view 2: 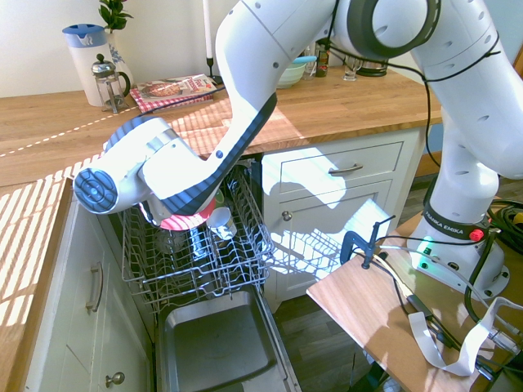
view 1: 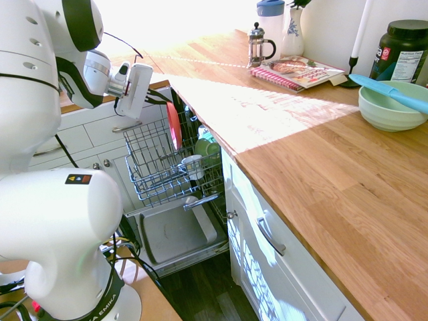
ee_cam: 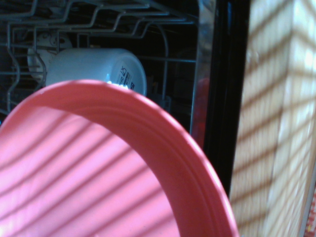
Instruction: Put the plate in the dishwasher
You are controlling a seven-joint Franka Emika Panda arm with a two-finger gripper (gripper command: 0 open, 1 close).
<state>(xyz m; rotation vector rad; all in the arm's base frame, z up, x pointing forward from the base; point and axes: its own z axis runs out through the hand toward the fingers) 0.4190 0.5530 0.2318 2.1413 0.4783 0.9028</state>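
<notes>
First exterior view, left to right: I have the fingers clenched on the rim of the coral-pink plate. Plate is tilted close to upright, at the wire rack of the open dishwasher; I cannot tell whether it touches the wires. A white mug lies in the rack, right of the plate. On the wooden worktop: French press, cookbook, then pale green bowl with a blue utensil across it, in front of a black tub.
</notes>
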